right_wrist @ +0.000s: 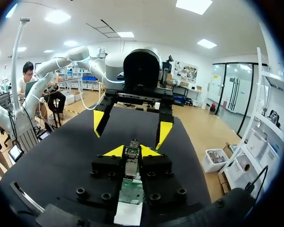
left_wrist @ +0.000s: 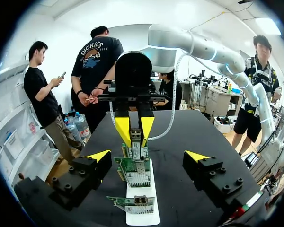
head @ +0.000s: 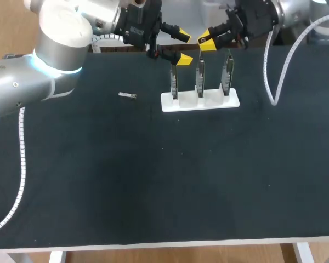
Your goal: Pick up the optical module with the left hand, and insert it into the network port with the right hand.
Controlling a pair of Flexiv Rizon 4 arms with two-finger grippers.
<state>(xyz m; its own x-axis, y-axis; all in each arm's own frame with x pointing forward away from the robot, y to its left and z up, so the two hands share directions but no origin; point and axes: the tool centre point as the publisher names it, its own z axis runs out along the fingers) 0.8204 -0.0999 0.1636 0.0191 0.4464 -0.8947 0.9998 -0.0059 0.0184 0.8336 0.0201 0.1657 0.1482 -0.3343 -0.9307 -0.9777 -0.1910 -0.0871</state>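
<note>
Stand (head: 200, 102) sits mid-table near the far edge, with three network cards (head: 200, 76) upright in a row on it. Optical module (head: 127, 96) lies flat on the table (head: 153, 181), left of the stand and apart from it. Left gripper (head: 185, 47) and right gripper (head: 206, 42) face each other above the cards, a second module (right_wrist: 131, 158) between the right one's fingers.

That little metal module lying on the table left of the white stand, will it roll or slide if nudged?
The module looks boxy and lies flat, so it should slide rather than roll. It seems small and metallic, so probably rigid and light; a nudge could easily turn it.
</note>
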